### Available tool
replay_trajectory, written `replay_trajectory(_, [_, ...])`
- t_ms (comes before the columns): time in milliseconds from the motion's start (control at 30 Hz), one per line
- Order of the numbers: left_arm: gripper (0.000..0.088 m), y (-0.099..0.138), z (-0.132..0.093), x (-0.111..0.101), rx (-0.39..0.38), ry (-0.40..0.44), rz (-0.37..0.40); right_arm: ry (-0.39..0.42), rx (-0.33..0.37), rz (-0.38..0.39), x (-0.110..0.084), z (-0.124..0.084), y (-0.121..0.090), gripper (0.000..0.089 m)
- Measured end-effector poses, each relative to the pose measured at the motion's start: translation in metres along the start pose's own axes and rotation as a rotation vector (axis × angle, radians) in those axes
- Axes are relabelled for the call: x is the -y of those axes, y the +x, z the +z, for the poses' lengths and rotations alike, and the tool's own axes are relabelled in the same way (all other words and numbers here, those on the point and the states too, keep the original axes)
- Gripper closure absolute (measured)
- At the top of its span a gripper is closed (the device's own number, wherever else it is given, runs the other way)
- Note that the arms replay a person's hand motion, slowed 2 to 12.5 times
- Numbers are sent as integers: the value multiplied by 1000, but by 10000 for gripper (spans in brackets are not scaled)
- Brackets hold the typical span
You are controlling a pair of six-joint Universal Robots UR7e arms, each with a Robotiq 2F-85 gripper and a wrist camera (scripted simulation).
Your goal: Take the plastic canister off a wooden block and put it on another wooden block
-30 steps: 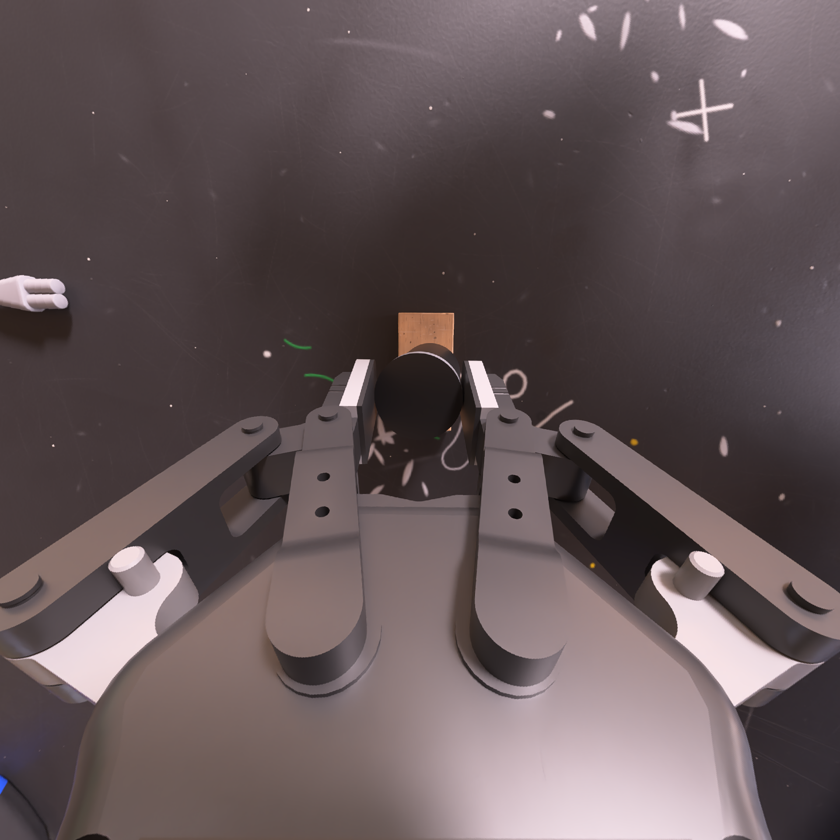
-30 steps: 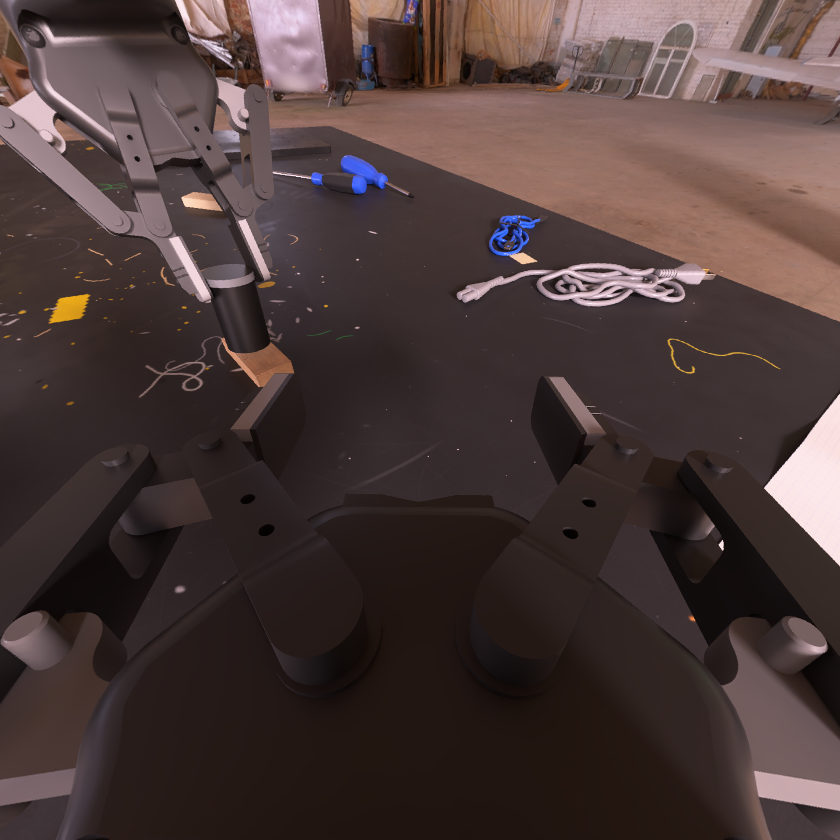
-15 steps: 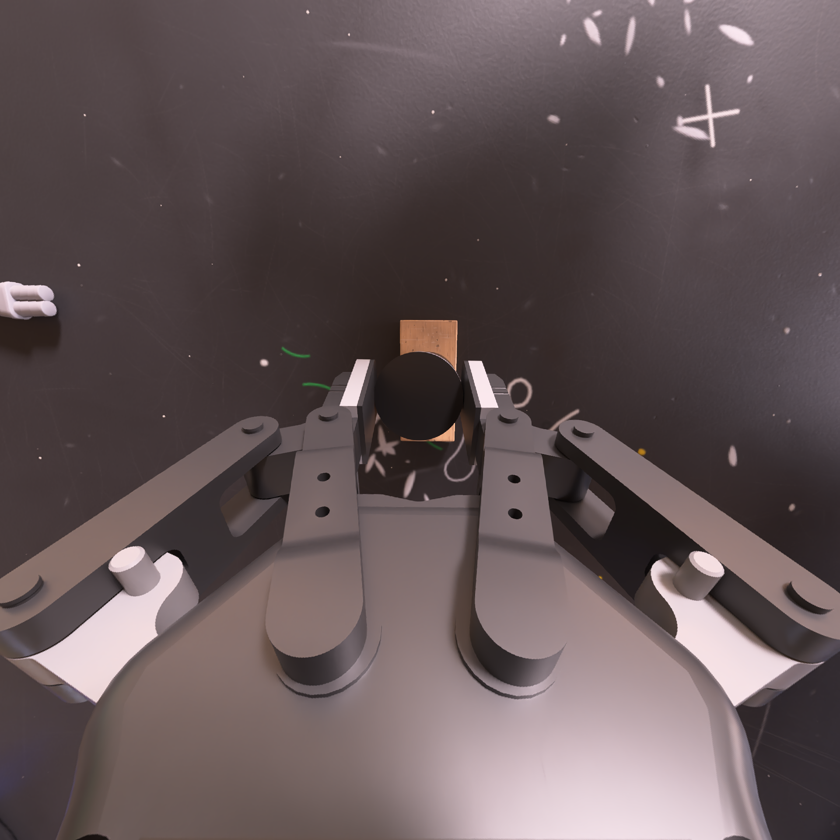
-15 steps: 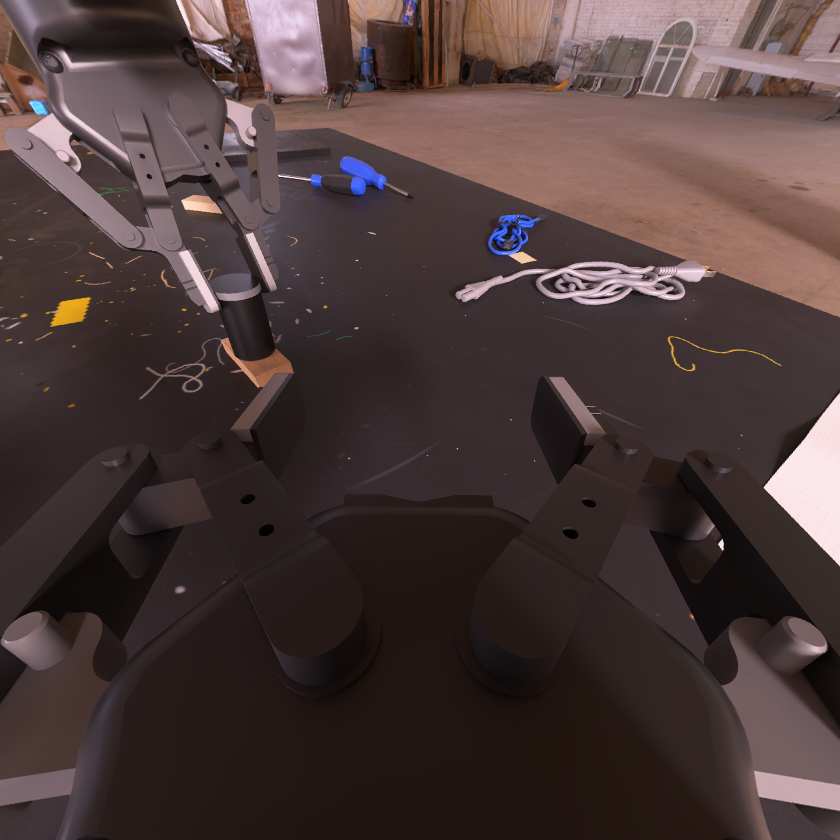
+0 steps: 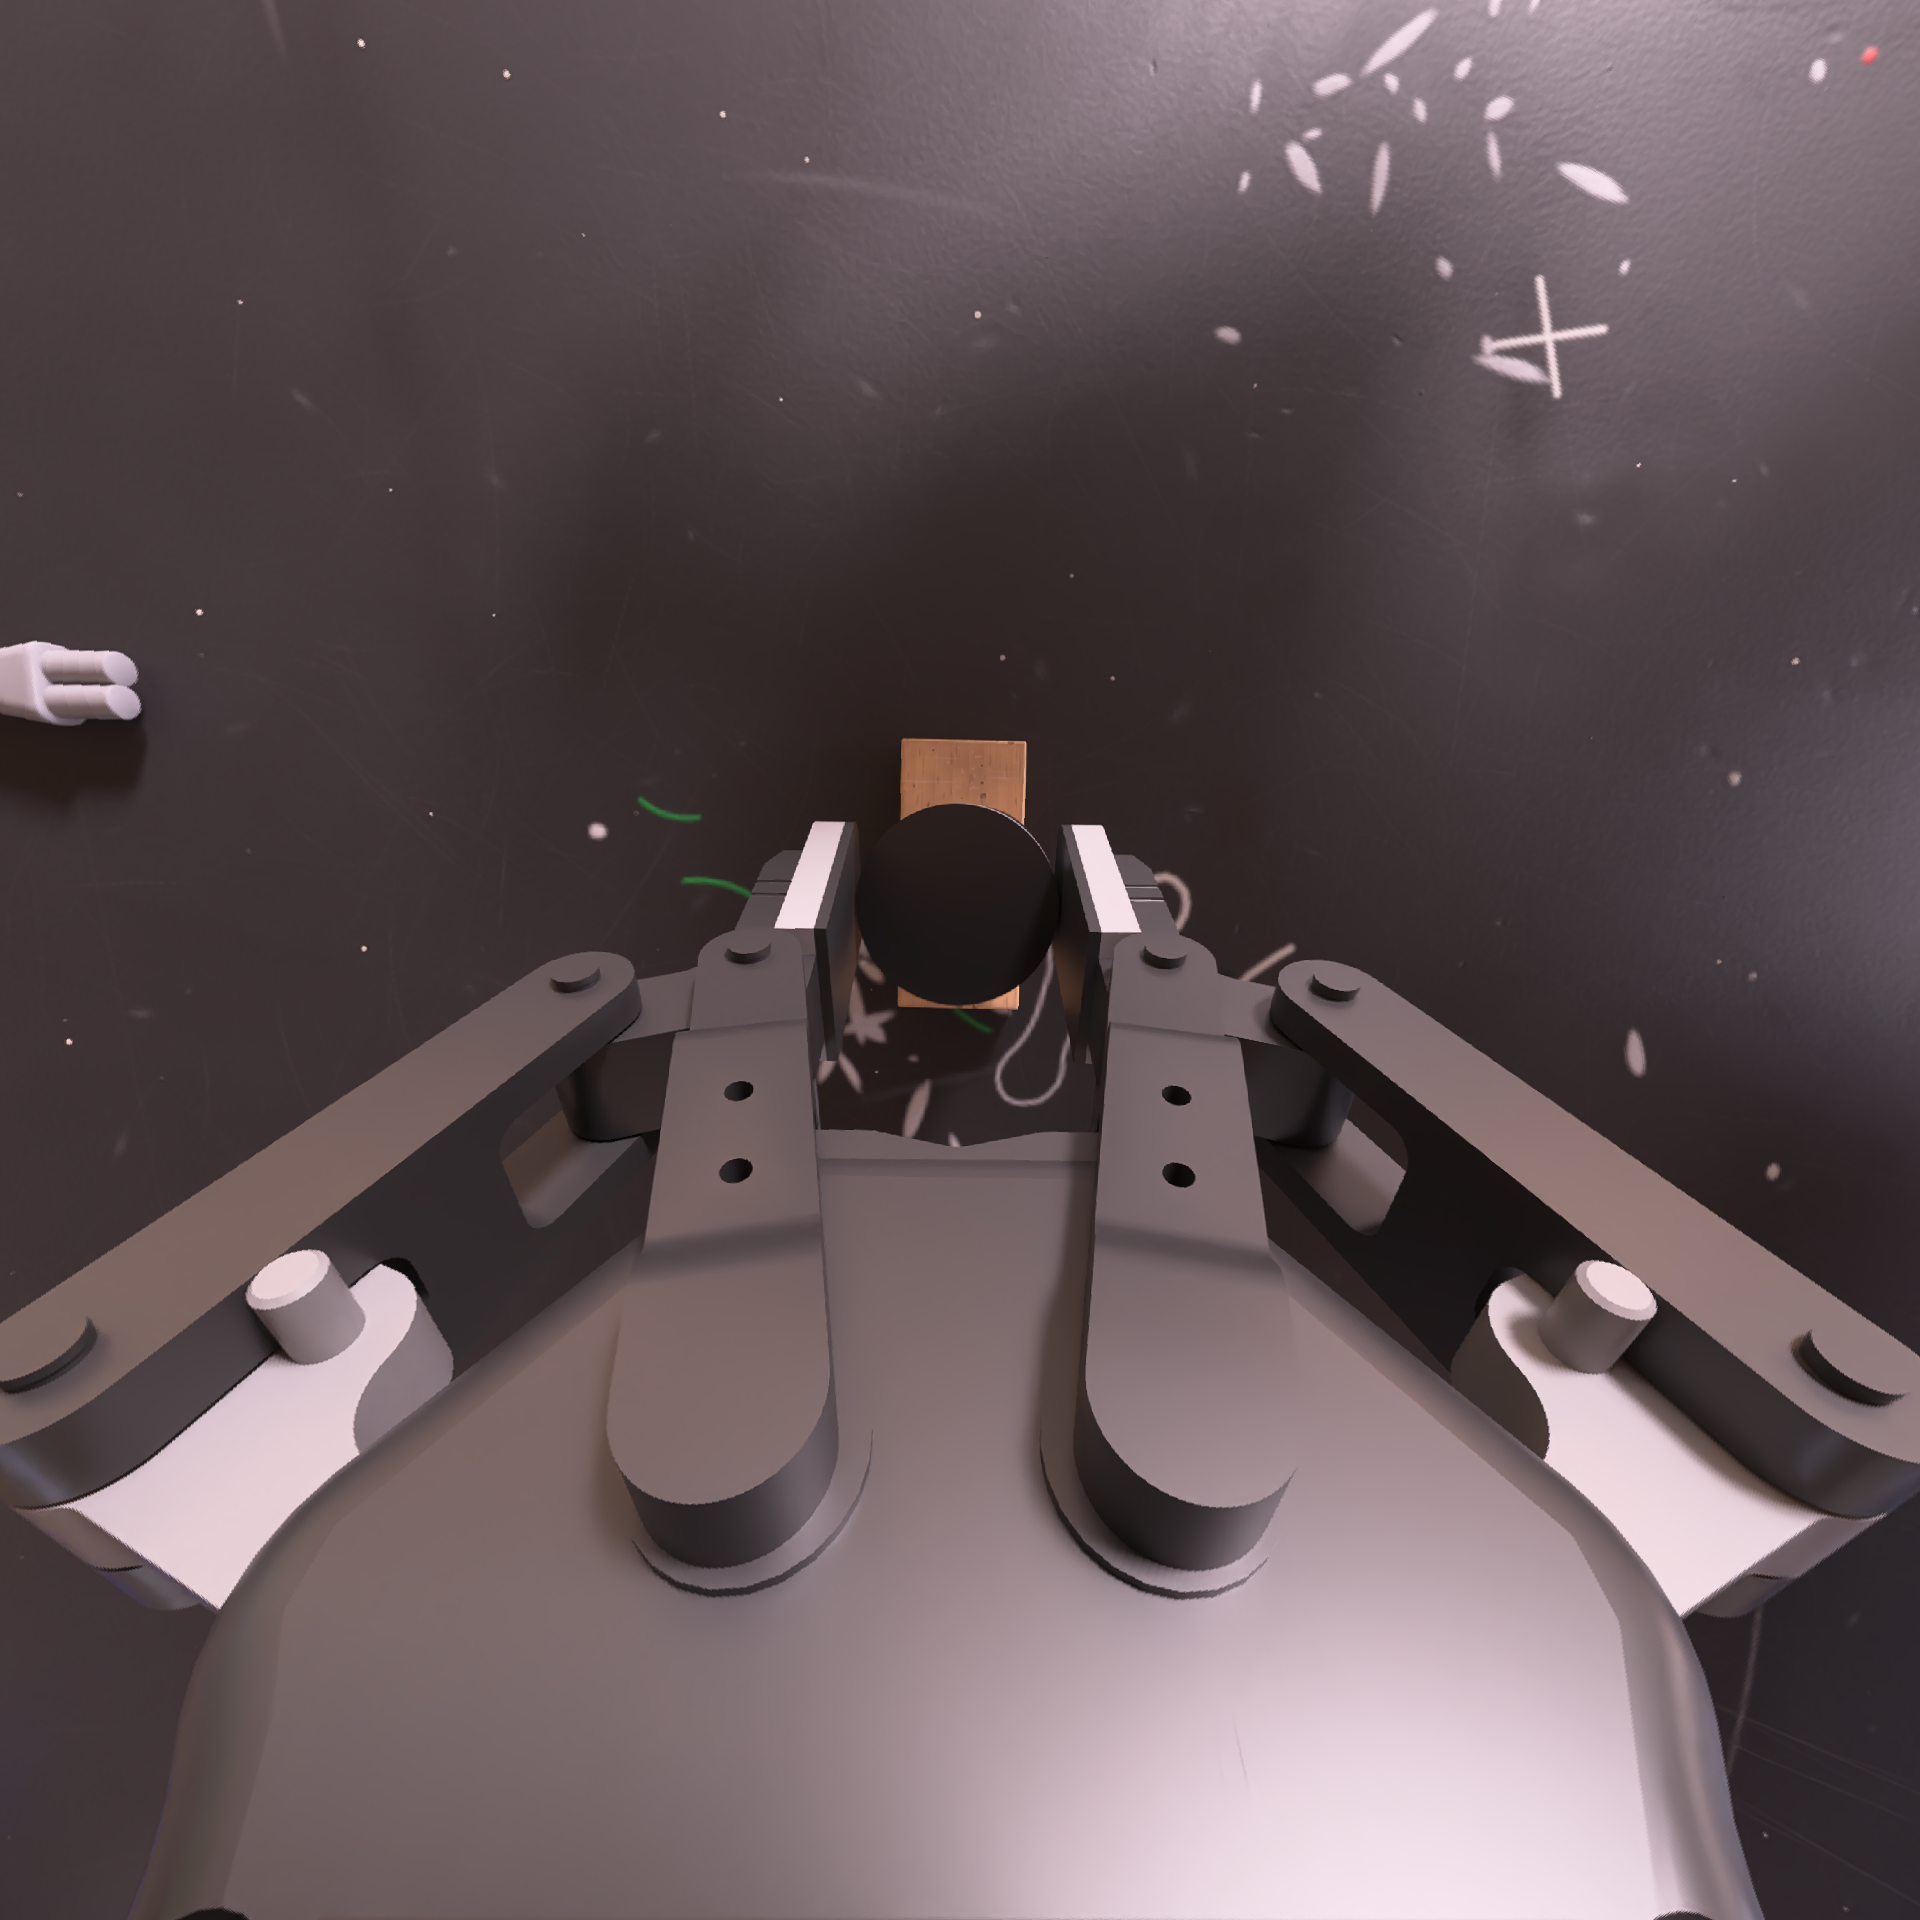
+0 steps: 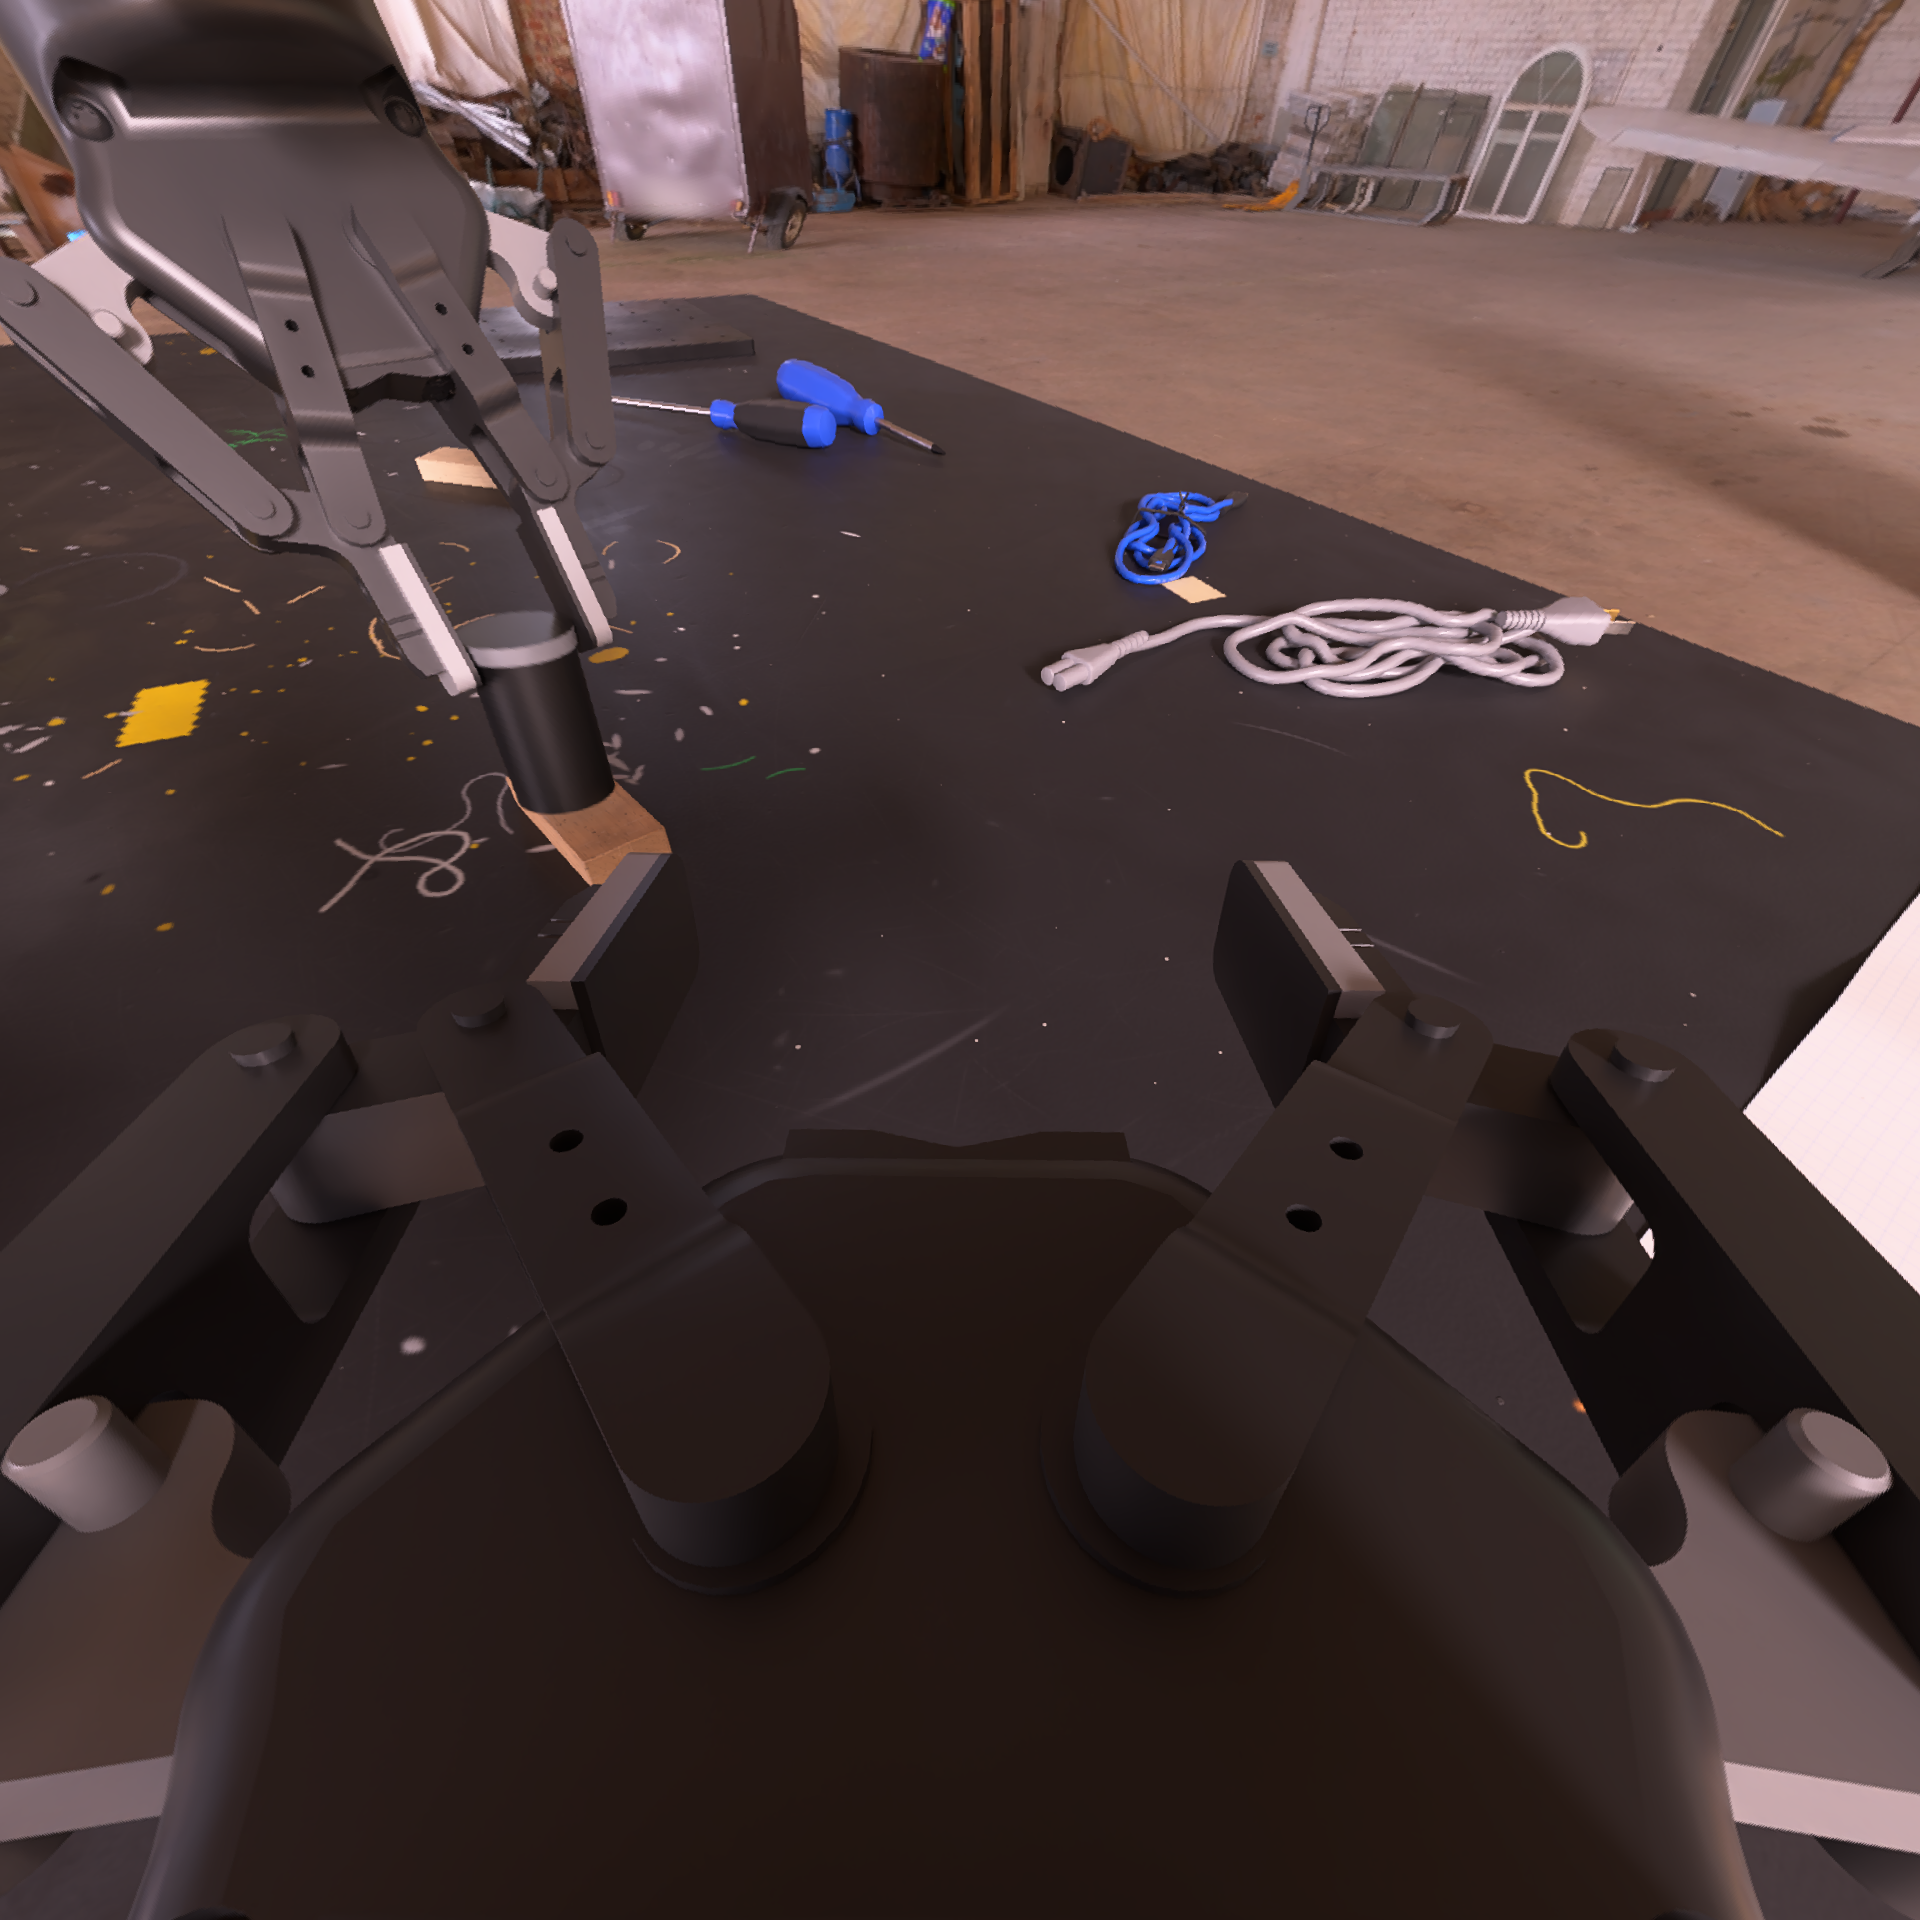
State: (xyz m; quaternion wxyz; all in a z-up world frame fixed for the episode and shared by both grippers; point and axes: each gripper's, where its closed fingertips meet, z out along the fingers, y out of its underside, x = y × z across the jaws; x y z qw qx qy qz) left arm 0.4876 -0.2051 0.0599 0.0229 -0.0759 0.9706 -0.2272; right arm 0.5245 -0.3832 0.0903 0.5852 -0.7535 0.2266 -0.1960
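Pinching the black plastic canister [image 5: 956, 902] near its lid, the left gripper [image 5: 956, 894] held it on the wooden block [image 5: 964, 774], which peeked out beyond and below it. Only the right wrist view showed the canister's smooth cylindrical side, another wooden block [image 6: 454, 469] behind, two blue screwdrivers [image 6: 800, 410] and a coiled grey cable [image 6: 1382, 649]. The right gripper [image 6: 961, 940] hung spread and empty. A second earlier the canister had already been held on the block.

Littered tabletop [image 5: 1039, 468] around block [image 5: 962, 771]
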Motion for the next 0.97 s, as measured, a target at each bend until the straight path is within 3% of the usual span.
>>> replay_trajectory(200, [483, 1, -13, -3, 13, 35, -8, 3, 0, 2, 0, -1, 0, 39])
replay_trajectory(400, [436, -1, -42, -5, 48, 116, -30, 5, 0, 5, 0, -1, 1, 39])
replay_trajectory(700, [353, -17, -109, -19, 173, 279, -99, 0, -3, 4, -1, -1, 1, 39])
replay_trajectory(967, [286, -36, -171, -48, 324, 422, -185, -3, -6, 4, -1, -1, 2, 39])
